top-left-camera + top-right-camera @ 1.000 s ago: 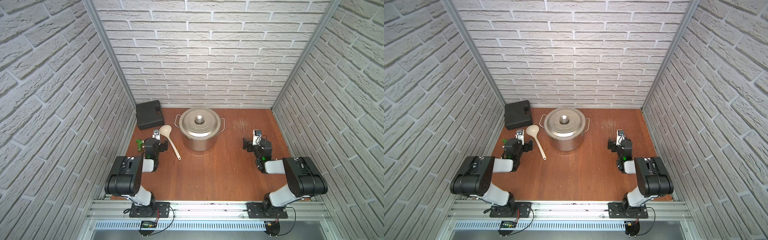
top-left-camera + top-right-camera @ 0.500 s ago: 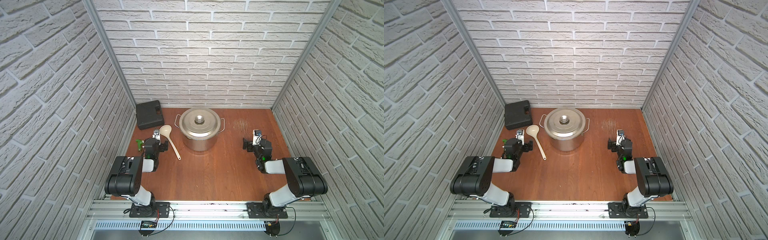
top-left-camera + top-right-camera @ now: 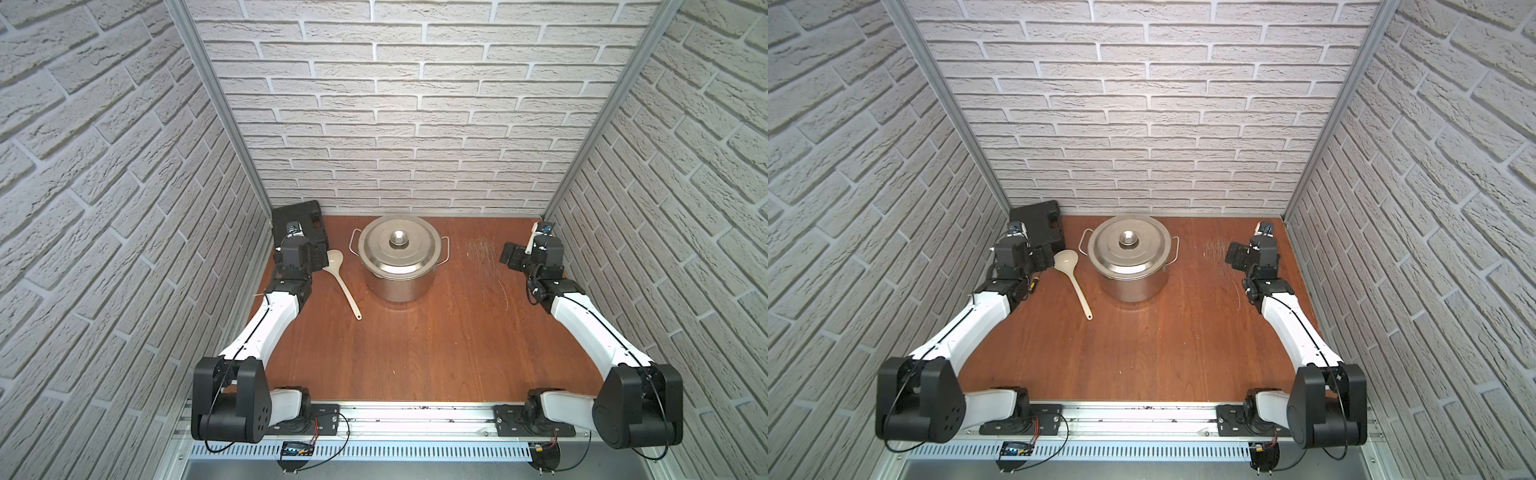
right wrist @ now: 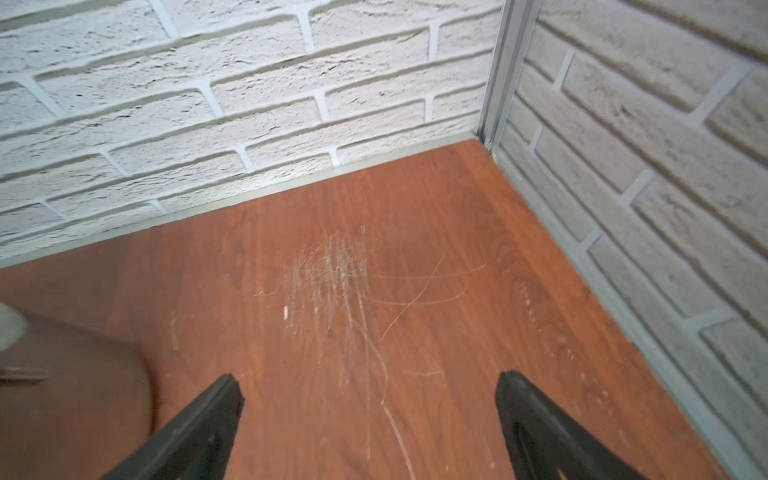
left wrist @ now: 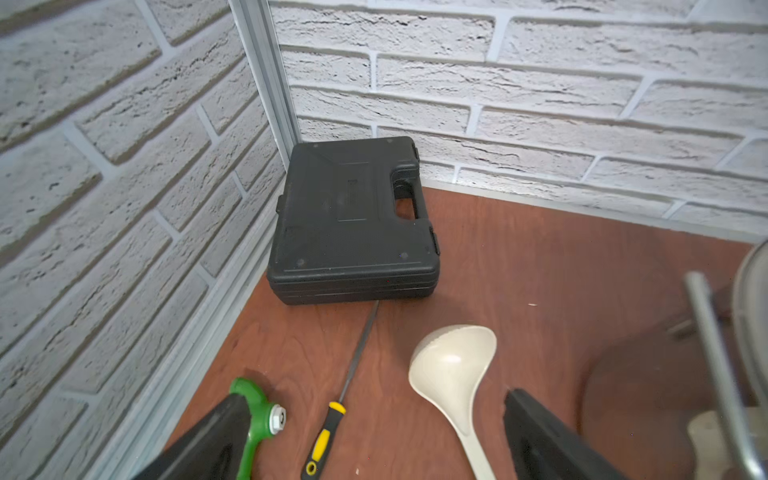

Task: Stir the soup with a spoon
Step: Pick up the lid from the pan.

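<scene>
**Left gripper** (image 5: 374, 397): recorded as raised and extended out of its folded rest pose. The jaws are spread wide and nothing is held.

**Right gripper** (image 4: 369, 378): likewise extended, with the jaws wide and empty. It is held over the bare, scratched table (image 3: 415, 353), well apart from the pot (image 3: 399, 276).

**Spoon** (image 5: 453, 374): unmoved. It is laid flat on the table, bowl upward, between the left gripper and the pot.

**Lid** (image 3: 399, 243): still seated on the pot, so no soup is shown.

**Assessment:** the reach is judged to have only begun. Lid removal and spoon pickup are both still required before stirring.
</scene>
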Available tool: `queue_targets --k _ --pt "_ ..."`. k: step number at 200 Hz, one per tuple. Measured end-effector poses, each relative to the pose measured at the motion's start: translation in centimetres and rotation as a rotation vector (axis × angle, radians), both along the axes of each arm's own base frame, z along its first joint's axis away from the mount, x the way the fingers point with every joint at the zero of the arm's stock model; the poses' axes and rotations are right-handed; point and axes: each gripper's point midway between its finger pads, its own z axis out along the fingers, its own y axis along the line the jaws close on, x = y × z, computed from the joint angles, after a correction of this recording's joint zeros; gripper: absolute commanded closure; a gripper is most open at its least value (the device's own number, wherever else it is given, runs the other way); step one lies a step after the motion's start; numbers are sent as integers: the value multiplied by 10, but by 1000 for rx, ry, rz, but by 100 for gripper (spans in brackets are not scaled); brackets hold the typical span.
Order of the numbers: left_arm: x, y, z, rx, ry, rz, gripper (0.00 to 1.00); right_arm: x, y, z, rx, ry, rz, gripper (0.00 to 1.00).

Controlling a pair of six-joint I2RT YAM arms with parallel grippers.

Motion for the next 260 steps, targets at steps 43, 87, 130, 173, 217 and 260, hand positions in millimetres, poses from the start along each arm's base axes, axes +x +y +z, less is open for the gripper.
queue_targets --k 43,87,130,173,217,260 --pt "-2 -46 13 -233 145 -76 2 -28 42 -1 262 156 89 22" --pt "-29 -112 18 -333 272 -176 2 -5 125 97 270 119 356 21" --pt "-56 -147 22 -380 316 -220 2 3 219 120 184 144 608 15" --pt "-83 -132 35 -422 253 -162 2 20 276 66 59 285 715 9" --pt "-100 -105 37 -444 211 -69 2 34 317 40 -57 334 786 10" --pt "-106 -84 39 -454 193 -4 2 51 336 32 -135 333 787 10"
